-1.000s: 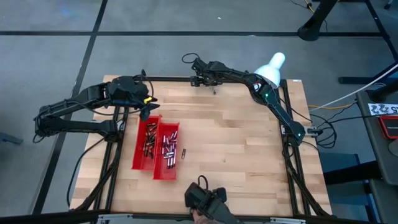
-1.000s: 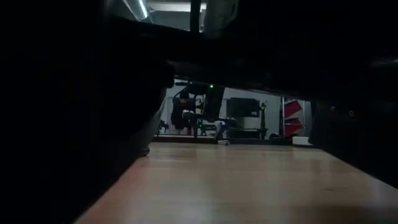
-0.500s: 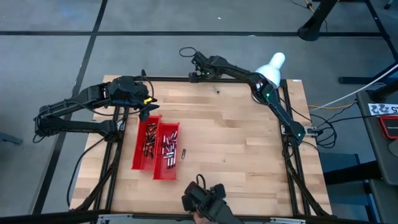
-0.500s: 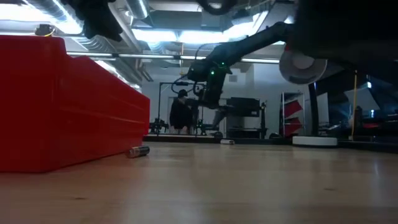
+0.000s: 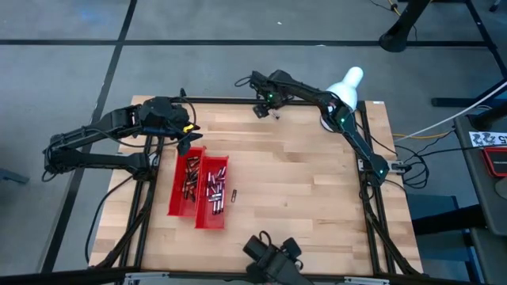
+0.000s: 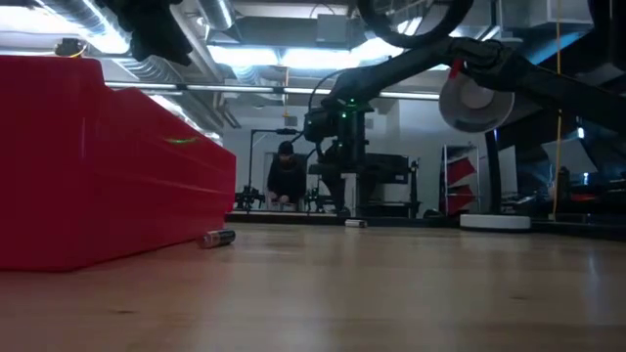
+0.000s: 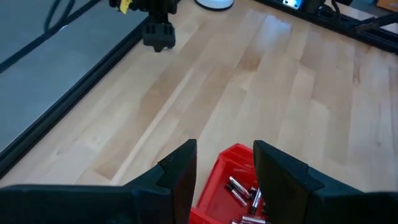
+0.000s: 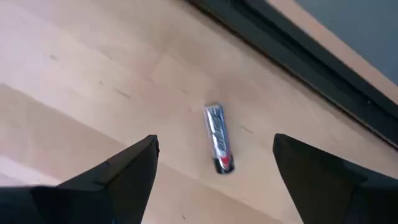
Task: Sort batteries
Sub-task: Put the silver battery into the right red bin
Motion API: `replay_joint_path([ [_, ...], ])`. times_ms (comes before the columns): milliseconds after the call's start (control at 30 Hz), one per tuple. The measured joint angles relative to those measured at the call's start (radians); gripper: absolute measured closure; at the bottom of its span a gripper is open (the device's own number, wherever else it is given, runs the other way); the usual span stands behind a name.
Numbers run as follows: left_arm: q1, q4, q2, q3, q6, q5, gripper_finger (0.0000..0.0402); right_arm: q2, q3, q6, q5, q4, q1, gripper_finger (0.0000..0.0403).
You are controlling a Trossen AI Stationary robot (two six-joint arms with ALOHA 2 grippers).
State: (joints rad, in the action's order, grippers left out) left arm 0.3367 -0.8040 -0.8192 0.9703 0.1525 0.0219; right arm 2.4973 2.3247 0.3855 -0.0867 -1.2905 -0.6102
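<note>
**Wood, plastic and metal**

The table [image 5: 301, 174] is pale planked wood, smooth with a soft sheen, edged by a dark matt frame [image 8: 292, 56]. The trays [image 5: 200, 188] look like glossy red plastic. The batteries [image 8: 219, 146] are shiny silvery metal with a printed wrap. Gripper fingers [image 7: 180, 174] are matt black.

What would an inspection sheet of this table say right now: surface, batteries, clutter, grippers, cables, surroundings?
Surface: wooden table, bare in the middle.
Job's things: batteries in two red trays; a loose battery beside them; another battery near the far edge.
Clutter: white lamp at the far right corner.
Grippers: right gripper open above the far battery; left gripper open, empty, over the trays' far end.
Cables: cables on the floor, right.
Surroundings: a person in the room behind.
</note>
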Motion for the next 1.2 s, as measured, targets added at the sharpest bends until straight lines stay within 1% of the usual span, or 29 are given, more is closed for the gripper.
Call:
replay_joint_path([
  [67,0.000,0.000,0.000,0.000,0.010,0.000,0.0255,0.000,-0.001,-0.018,0.008,-0.009,0.000,0.0084],
  [167,0.000,0.000,0.000,0.000,0.028,0.000,0.0255,0.000,-0.001,-0.048,0.051,-0.007,0.000,0.0085],
  [233,0.000,0.000,0.000,0.000,0.033,0.000,0.0255,0.000,-0.002,-0.060,0.081,-0.005,0.000,0.0093],
  [367,0.000,0.000,0.000,0.000,0.050,0.000,0.0255,-0.001,-0.051,-0.099,0.124,0.024,-0.006,0.0125],
  [467,0.000,0.001,0.000,0.000,0.050,0.000,0.0255,-0.001,-0.118,-0.107,0.160,0.090,-0.007,0.0151],
  [567,0.000,0.006,0.000,0.000,0.055,0.000,0.0255,-0.004,-0.130,-0.105,0.220,0.115,-0.015,0.0174],
  [600,0.000,0.006,0.000,0.000,0.056,0.000,0.0255,-0.004,-0.130,-0.105,0.226,0.115,-0.015,0.0183],
  [700,0.000,0.006,0.000,0.000,0.060,0.000,0.0255,-0.004,-0.131,-0.104,0.232,0.111,-0.013,0.0216],
  [833,0.000,0.008,0.000,0.000,0.061,0.000,0.0255,-0.003,-0.131,-0.103,0.236,0.115,-0.013,0.0275],
  [1000,0.000,0.009,0.000,0.000,0.058,0.001,0.0255,-0.003,-0.131,-0.112,0.178,0.108,-0.011,0.0342],
  [1133,0.000,0.008,0.000,0.000,0.058,0.001,0.0255,-0.004,-0.130,-0.135,0.185,0.105,-0.011,0.0372],
  [1200,0.000,0.008,0.000,0.000,0.058,0.001,0.0255,-0.001,-0.130,-0.136,0.184,0.099,-0.011,0.0377],
])
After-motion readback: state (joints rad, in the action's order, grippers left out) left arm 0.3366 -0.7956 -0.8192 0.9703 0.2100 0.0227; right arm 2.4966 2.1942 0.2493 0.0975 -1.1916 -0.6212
